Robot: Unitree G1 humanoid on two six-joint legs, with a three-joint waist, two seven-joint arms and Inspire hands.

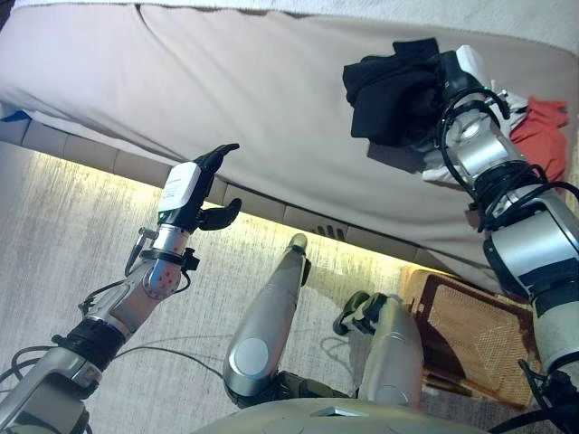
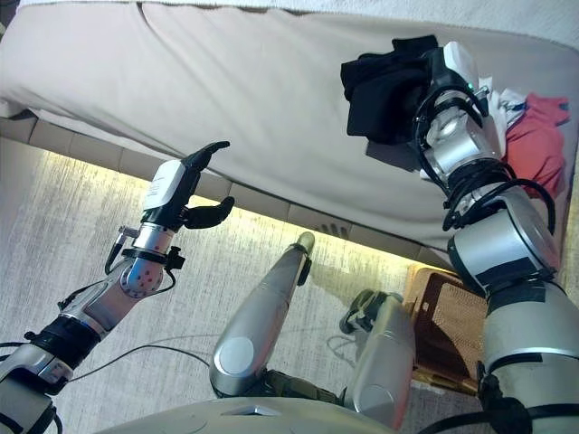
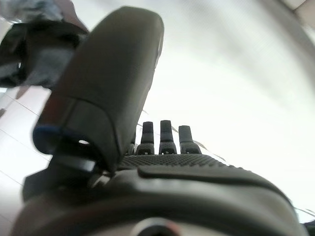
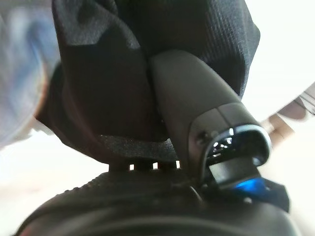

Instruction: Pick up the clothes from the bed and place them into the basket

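A black garment (image 1: 391, 92) hangs bunched from my right hand (image 1: 452, 70) a little above the beige bed (image 1: 226, 81) at its right side. In the right wrist view the thumb (image 4: 197, 93) presses into the black cloth (image 4: 103, 83), so the hand is shut on it. A red garment (image 1: 543, 134) and a white one (image 1: 516, 101) lie on the bed just right of that arm. My left hand (image 1: 201, 185) is open and empty, raised over the floor by the bed's near edge; its straight fingers (image 3: 161, 137) show in the left wrist view. The wicker basket (image 1: 475, 334) stands on the floor at lower right.
The bed's near edge (image 1: 271, 212) runs diagonally from upper left to lower right, with a lit strip under it. Pale carpet (image 1: 63, 235) covers the floor on the left.
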